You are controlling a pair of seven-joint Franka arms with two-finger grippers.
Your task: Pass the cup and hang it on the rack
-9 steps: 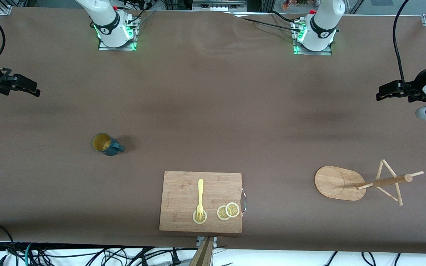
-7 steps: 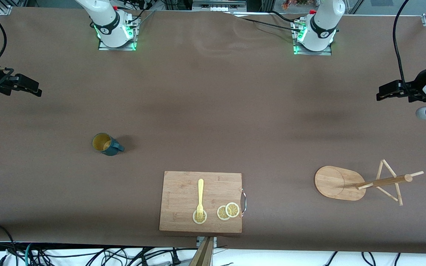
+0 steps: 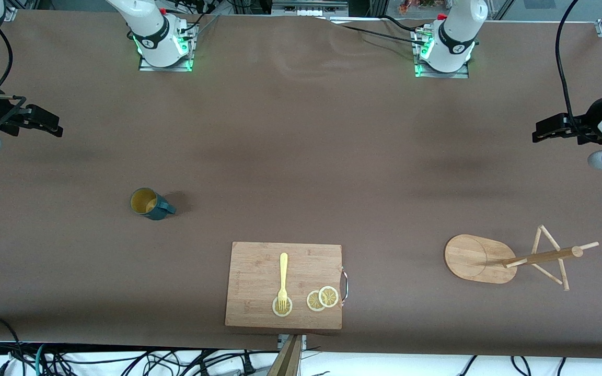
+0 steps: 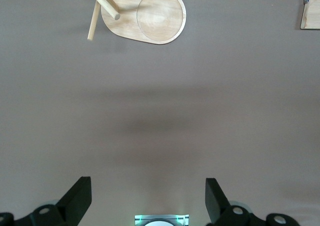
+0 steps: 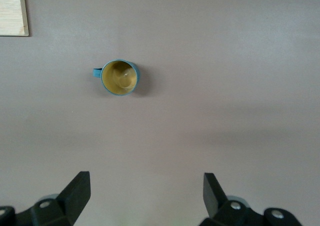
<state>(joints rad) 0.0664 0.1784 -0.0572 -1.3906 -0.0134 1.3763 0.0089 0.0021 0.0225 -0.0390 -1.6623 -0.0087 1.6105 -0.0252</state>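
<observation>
The cup (image 3: pixel 150 204) stands upright on the bare brown bench (image 3: pixel 301 156), toward the right arm's end, mustard inside showing and its handle pointing toward the cutting board (image 3: pixel 284 285). That board sits at the bench edge nearest the front camera, carrying 1 yellow fork (image 3: pixel 282 281) and 3 lemon slices (image 3: pixel 322 298), the fork's tines resting on 1 of them. The rack (image 3: pixel 515 258) stands upright toward the left arm's end, near that same edge, oval base flat on the bench and pole standing up with the pegs splayed. The right gripper (image 3: pixel 45 122) hangs in the air over the right arm's end of the bench, fingers (image 5: pixel 75 193) spread wide and holding nothing, the cup in its wrist view well clear of them. The left gripper (image 3: pixel 544 130) waits over the left arm's end, fingers (image 4: pixel 80 196) likewise wide apart and empty.
</observation>
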